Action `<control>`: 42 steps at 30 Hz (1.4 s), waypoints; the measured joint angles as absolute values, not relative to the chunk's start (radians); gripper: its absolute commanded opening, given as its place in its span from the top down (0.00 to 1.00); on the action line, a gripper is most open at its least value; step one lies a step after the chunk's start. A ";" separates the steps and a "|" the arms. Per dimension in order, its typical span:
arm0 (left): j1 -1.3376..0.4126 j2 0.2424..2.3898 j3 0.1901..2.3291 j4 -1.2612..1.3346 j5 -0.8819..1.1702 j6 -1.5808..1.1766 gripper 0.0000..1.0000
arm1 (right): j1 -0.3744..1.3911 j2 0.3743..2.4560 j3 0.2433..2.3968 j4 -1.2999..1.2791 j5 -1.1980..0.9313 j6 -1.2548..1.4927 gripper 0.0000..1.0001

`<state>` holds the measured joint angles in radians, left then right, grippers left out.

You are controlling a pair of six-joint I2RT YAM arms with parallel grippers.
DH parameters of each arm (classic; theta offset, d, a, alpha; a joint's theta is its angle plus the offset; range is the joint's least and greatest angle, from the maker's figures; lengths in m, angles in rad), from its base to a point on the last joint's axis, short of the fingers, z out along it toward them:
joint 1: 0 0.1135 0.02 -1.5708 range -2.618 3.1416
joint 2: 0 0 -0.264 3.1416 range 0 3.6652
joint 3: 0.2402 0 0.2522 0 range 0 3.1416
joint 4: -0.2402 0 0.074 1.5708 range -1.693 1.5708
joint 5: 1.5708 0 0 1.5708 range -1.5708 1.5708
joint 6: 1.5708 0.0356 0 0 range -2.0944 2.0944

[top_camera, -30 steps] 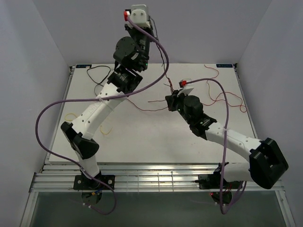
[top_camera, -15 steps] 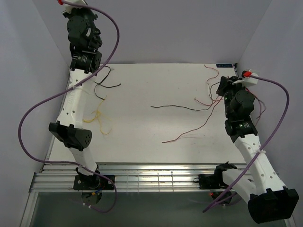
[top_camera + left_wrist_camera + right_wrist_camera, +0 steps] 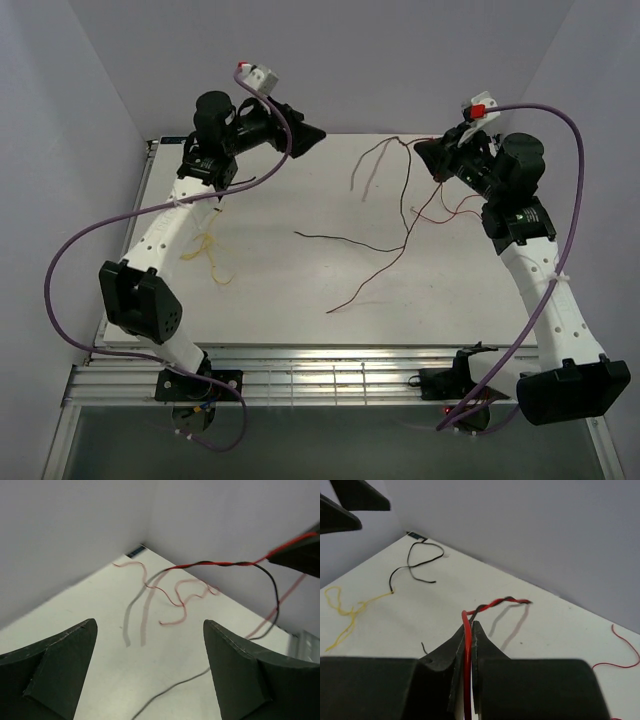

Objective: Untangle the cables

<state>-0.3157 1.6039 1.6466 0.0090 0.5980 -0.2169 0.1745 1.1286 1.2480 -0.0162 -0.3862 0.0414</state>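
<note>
- My right gripper (image 3: pixel 469 626) is pressed together on the red cable (image 3: pixel 466 665) and holds it above the table (image 3: pixel 280 290), at the far right.
- My left gripper (image 3: pixel 149 625) is spread wide and holds nothing. It is raised just left of the middle, facing the right one and well apart from it.
- Just beyond the right fingertips, the red cable is wound with a black cable (image 3: pixel 274 592) into a short twist (image 3: pixel 220 564). Both hang down toward the table.
- Other cables lie loose on the table: a yellow one (image 3: pixel 205 250) at the left, thin red ones (image 3: pixel 465 205) at the right.
- The step in hand, as I judge it, is to take the black cable with the left gripper and unwind it.
- Bring the open jaws around the black cable alone, just past the twist, not on the twist.
- Close only when one cable sits between the pads.
- Draw away gently, circling against the winding; a straight pull may tighten it.
</note>
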 measured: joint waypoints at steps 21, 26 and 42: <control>-0.695 1.717 1.524 0.074 0.699 -0.358 0.02 | 0.366 1.227 1.282 -0.091 -0.354 0.097 0.92; -0.717 1.784 1.528 0.082 0.616 -0.426 0.02 | 0.411 1.225 1.273 -0.081 -0.276 0.123 0.92; -0.704 1.619 1.386 -0.084 0.180 -0.442 1.00 | 0.264 1.237 1.297 -0.160 -0.026 0.149 0.92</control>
